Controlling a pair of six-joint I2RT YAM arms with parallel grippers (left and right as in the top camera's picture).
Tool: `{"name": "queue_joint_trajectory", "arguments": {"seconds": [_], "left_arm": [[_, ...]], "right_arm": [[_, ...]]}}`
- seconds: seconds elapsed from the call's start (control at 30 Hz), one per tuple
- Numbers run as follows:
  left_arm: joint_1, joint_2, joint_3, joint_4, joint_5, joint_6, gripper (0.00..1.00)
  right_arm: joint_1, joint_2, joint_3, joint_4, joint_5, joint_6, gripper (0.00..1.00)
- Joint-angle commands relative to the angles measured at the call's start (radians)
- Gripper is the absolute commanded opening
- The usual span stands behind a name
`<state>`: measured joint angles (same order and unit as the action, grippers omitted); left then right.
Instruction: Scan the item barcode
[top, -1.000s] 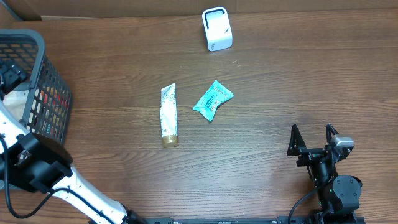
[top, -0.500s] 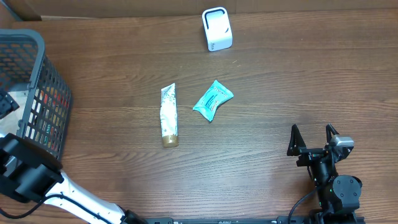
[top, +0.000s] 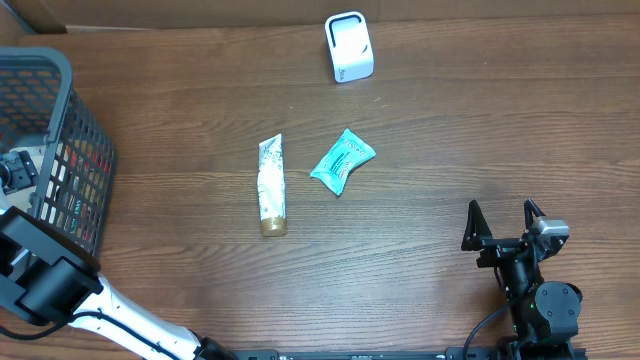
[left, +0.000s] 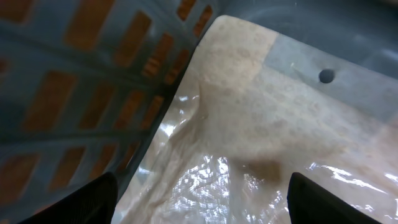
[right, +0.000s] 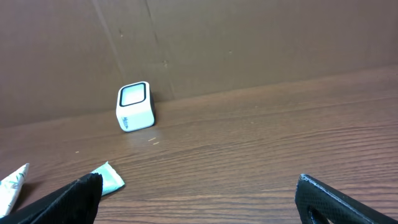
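- Left gripper (left: 202, 200), wide and empty, hangs in the basket (top: 85, 165) at far left over a shiny packet (left: 249, 124), apparently to grasp it.
- Right gripper (top: 501, 212), lower right, gapes idle.

left arm (top: 62, 285) stretched sideways, left pincer (left: 208, 200) spread, right arm (top: 541, 300) folded low, right pincer (top: 501, 212) wide open

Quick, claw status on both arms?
Left claw: open, inside the basket, above a shiny packet, gripping nothing.
Right claw: open, empty.
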<state>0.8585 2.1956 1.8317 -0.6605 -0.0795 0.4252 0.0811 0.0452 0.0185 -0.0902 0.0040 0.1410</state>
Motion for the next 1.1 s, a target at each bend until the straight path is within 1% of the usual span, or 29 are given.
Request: {"name": "queue_joint_trajectory", "arguments": {"seconds": [0.0,0.13,0.33,0.47,0.5,0.53,0.6,0.7,0.73,0.8,0.83,0.97,1.07], "left_arm": [[0.007,0.006,-0.059,0.048,0.035,0.105,0.79],[0.008,0.006,-0.132,0.131,0.035,0.157,0.79],[0.016,0.008,-0.230,0.238,0.036,0.158,0.83],[0.018,0.008,-0.295,0.247,0.063,0.147,0.82],[0.018,0.008,-0.312,0.247,0.079,0.147,0.80],[0.018,0.008,-0.330,0.247,0.097,0.147,0.74],[0.018,0.008,-0.365,0.248,0.138,0.143,0.57],[0.018,0.008,-0.393,0.247,0.174,0.121,0.36],[0.018,0.008,-0.396,0.246,0.182,0.103,0.25],[0.018,0.008,-0.396,0.248,0.192,0.059,0.08],[0.018,0.008,-0.396,0.252,0.197,0.039,0.04],[0.017,0.007,-0.383,0.257,0.208,-0.058,0.04],[0.017,0.000,-0.347,0.240,0.208,-0.187,0.04]], "right_arm": [[0.004,-0.002,-0.011,0.007,0.003,-0.003,1.00],[0.004,-0.002,-0.011,0.006,0.003,-0.003,1.00],[0.004,-0.002,-0.011,0.007,0.003,-0.003,1.00],[0.004,-0.002,-0.011,0.006,0.003,-0.003,1.00],[0.004,-0.002,-0.011,0.007,0.003,-0.003,1.00],[0.004,-0.002,-0.011,0.006,0.003,-0.003,1.00],[0.004,-0.002,-0.011,0.007,0.003,-0.003,1.00],[0.004,-0.002,-0.011,0.006,0.002,-0.003,1.00],[0.004,-0.002,-0.011,0.007,0.003,-0.003,1.00],[0.004,-0.002,-0.011,0.006,0.003,-0.003,1.00],[0.004,-0.002,-0.011,0.007,0.003,-0.003,1.00],[0.004,-0.002,-0.011,0.006,0.003,-0.003,1.00],[0.004,-0.002,-0.011,0.006,0.003,-0.003,1.00]]}}
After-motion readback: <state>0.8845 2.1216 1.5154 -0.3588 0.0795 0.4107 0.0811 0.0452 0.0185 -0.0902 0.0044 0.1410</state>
